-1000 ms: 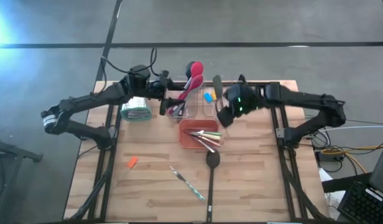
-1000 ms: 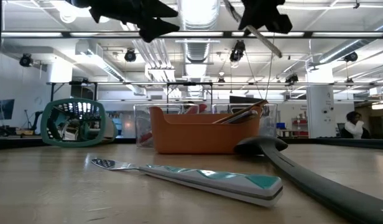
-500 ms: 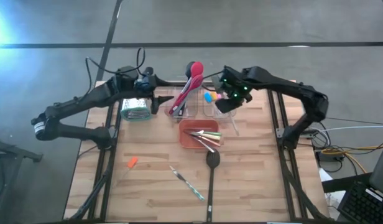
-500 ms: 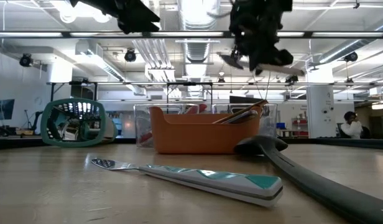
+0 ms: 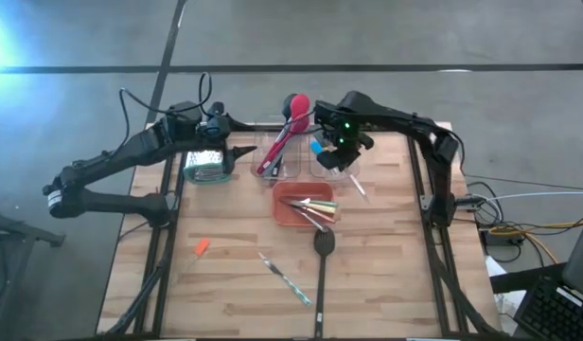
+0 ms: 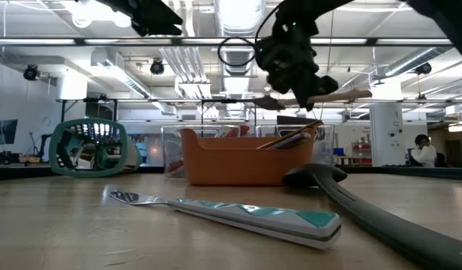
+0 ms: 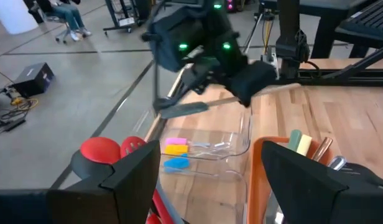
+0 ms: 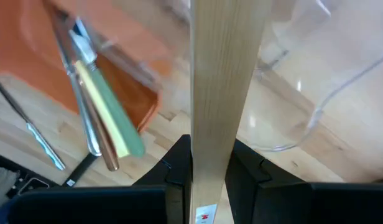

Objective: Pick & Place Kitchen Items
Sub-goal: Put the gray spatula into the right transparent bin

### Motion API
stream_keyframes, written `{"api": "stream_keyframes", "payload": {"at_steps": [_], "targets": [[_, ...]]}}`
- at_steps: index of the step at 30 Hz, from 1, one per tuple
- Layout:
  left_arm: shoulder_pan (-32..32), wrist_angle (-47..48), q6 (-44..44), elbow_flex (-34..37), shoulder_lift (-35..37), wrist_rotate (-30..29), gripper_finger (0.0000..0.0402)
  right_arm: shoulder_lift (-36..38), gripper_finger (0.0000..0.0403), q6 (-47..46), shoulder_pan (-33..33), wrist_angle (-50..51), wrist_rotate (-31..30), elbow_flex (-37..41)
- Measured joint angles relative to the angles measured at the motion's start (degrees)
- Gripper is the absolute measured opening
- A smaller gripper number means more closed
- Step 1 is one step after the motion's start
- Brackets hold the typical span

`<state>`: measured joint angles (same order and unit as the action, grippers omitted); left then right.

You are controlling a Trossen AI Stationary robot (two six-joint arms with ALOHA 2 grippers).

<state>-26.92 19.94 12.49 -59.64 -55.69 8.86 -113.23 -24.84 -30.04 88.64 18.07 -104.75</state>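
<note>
The right gripper (image 5: 339, 150) grips a wooden-handled spatula (image 8: 224, 93), holding it in the air above the clear tub (image 5: 331, 163) just behind the orange tray (image 5: 290, 210). The left gripper (image 5: 240, 152) hangs open beside the grater (image 5: 204, 167), left of the tray. A black spoon (image 5: 322, 275) lies on the worktop (image 5: 386, 275) in front of the tray.

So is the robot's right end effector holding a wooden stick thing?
Yes, the right end effector is clamped on a flat wooden handle that runs out between its fingers.
</note>
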Motion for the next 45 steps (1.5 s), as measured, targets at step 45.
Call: {"api": "stream_keyframes", "payload": {"at_steps": [45], "targets": [[0.0,3.1,1.0,0.0,0.6,0.0,0.0284,-9.6,0.0068,-1.8,-7.4,-2.0,-0.2,-1.0]]}}
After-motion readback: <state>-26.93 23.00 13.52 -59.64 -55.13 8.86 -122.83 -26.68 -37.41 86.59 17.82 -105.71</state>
